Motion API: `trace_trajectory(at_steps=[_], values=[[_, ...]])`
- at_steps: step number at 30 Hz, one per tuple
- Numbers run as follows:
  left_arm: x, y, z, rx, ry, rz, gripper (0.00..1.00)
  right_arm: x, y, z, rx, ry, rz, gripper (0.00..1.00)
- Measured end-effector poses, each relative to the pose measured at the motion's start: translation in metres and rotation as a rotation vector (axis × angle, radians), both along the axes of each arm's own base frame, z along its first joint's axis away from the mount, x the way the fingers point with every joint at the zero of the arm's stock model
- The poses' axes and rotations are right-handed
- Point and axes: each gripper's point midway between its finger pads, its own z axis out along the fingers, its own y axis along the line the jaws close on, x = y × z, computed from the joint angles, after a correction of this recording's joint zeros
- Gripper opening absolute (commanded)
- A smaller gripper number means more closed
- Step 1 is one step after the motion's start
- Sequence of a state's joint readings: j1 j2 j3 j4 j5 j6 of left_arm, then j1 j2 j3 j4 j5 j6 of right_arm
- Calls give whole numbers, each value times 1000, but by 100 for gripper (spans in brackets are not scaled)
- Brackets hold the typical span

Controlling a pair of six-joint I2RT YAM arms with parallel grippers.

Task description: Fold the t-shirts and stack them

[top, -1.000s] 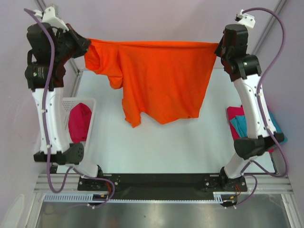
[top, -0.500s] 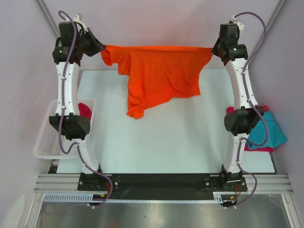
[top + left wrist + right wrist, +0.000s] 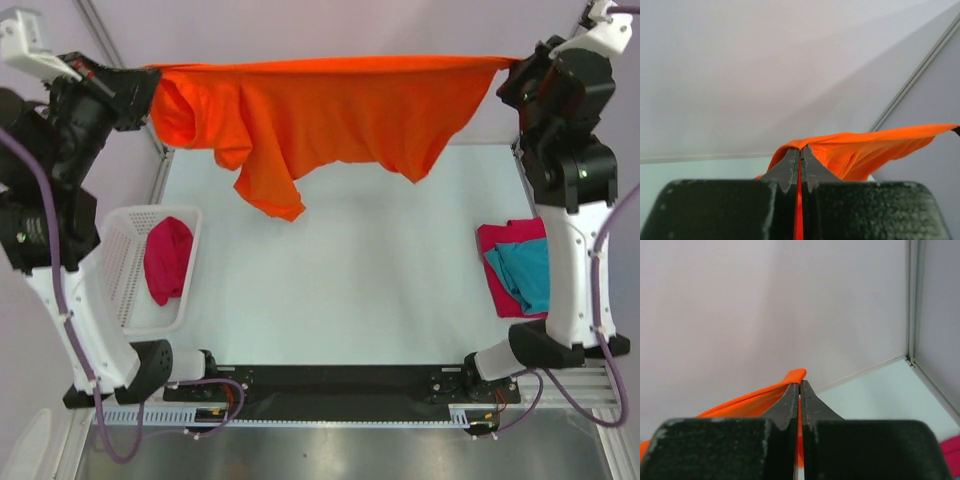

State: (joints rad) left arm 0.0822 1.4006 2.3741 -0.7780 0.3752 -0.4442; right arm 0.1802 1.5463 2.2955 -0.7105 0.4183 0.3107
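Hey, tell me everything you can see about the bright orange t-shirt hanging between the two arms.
The bright orange t-shirt is plain soft cloth, unfolded and held in the air. Its top edge is stretched nearly straight between the left gripper and the right gripper, each shut on one end. Below, it hangs in loose wrinkles, a sleeve-like loop bunched near the left end and an uneven tail drooping lowest left of centre. It seems clear of the white table.
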Motion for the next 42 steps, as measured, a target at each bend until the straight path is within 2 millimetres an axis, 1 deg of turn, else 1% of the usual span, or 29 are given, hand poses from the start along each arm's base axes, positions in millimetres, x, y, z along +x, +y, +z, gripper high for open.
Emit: trace_trajectory(at_steps=[2,4,5,8,10,12,15,17,20,21,25,27,29,31,32,34,35,37,38,39,40,42], values=[[-24,0,6,4,-27,8,0,-26,1,5,-11,-16,-7,0],[-39,2,12,6,-49,18,0,-45,2,7,-24,-23,-16,0],[-46,2,17,9,-66,21,0,-51,2,10,-29,-30,-19,0],[-51,1,20,10,-77,21,0,-55,0,15,-40,-39,-38,0],[-46,2,14,7,-52,20,0,-48,1,14,-48,-31,-44,0],[-36,3,6,3,-20,22,0,-38,4,6,-57,-5,-45,0],[-11,7,-12,-4,47,30,0,-16,6,-16,-74,62,-47,0],[15,10,-29,-10,110,29,0,0,7,-30,-77,102,-43,0],[60,15,-58,-20,211,29,0,34,10,-52,-75,158,-30,0],[79,17,-72,-25,253,29,0,47,10,-63,-75,185,-30,0],[138,25,-115,-64,374,25,0,95,17,-100,-70,269,-10,0],[159,30,-131,-93,415,21,0,117,21,-110,-66,280,0,0],[166,35,-140,-117,441,19,0,128,25,-117,-67,290,7,0],[165,36,-138,-128,440,16,0,130,27,-123,-69,304,18,0],[163,36,-134,-127,429,16,0,128,27,-120,-67,298,19,0],[152,34,-119,-120,390,13,0,120,25,-114,-66,288,20,0],[146,33,-112,-117,371,9,0,113,24,-110,-65,283,20,0],[125,29,-91,-108,319,2,0,97,22,-98,-62,262,19,0],[113,27,-83,-103,294,-3,0,85,19,-87,-58,238,13,0],[102,25,-77,-100,277,-6,0,74,17,-79,-57,223,6,0],[85,23,-73,-98,267,-8,0,61,15,-72,-54,207,2,0],[61,19,-72,-86,241,-15,0,36,11,-64,-39,183,1,0]])
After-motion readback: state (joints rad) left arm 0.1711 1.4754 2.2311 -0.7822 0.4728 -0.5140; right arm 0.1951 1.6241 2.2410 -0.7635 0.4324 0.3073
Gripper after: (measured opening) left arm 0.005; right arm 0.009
